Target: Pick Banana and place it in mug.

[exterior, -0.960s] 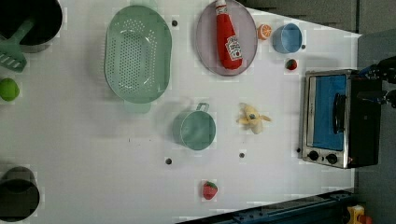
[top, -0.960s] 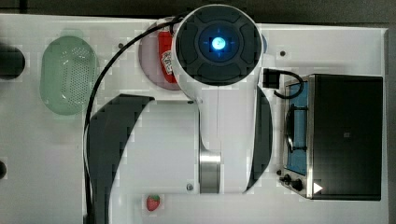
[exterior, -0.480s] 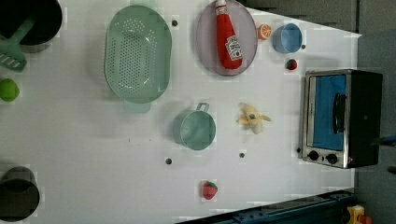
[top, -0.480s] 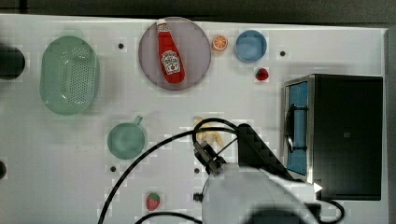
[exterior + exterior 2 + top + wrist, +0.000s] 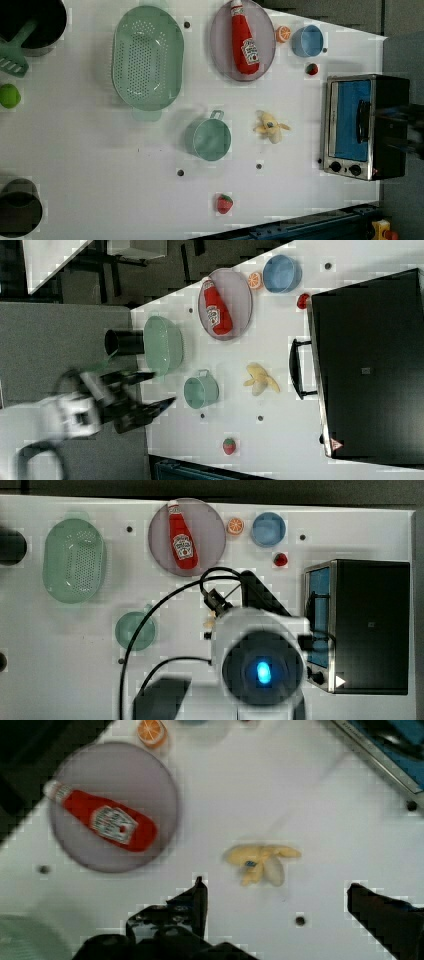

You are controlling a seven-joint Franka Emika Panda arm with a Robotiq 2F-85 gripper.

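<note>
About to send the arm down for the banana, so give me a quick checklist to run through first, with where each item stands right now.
1. Gripper open: ok, fingers wide apart.
2. Gripper empty: ok.
3. Banana free on the table, touching nothing: ok.
4. Banana centred between the fingers: not ok, it lies ahead of the fingertips in the wrist view.
5. Mug upright, nothing visible inside: ok.
6. Space between banana and mug: ok, bare table.

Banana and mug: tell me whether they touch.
Apart. The left view shows bare white table between the banana and the mug; the right view shows the same gap.
</note>
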